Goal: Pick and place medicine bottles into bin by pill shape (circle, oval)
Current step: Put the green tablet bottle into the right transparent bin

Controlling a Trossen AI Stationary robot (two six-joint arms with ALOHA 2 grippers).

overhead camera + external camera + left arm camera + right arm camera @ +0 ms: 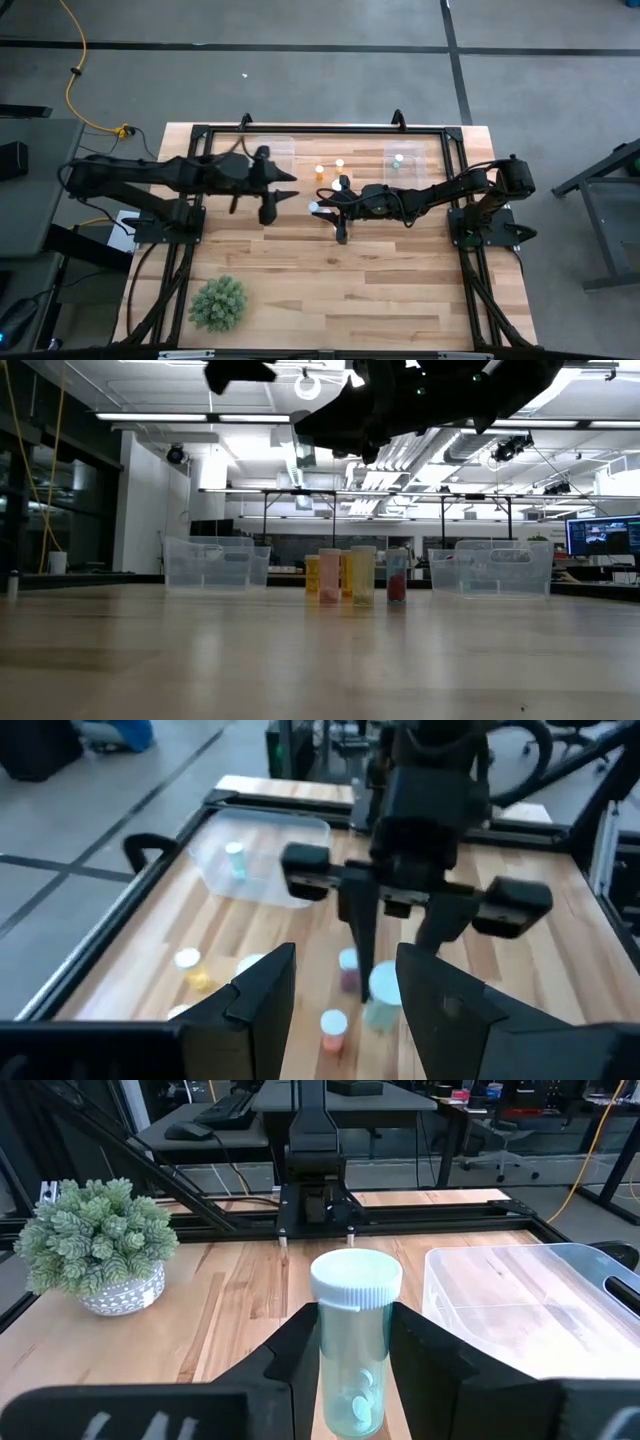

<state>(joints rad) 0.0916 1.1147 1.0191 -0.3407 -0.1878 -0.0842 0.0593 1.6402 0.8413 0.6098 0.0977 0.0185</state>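
My right gripper is shut on a pale greenish medicine bottle with a white cap, which holds pale pills, in the air over the table's middle. My left gripper stands open just left of it, facing it, with nothing between its fingers. Several small bottles stand upright on their bases on the table, orange, yellow and pinkish ones among them. A further bottle stands in the clear bin at the far right. My right gripper pinches the bottle's body between its two fingers, below the white cap. The fingers come almost level from the table's right side. The bottle stands upright in the hold, lifted well clear of the table, with its cap above the fingers.
A second clear bin stands at the far left, near my left arm. A green spiky plant in a pot sits by the near left corner. A black frame runs around the table's far part.
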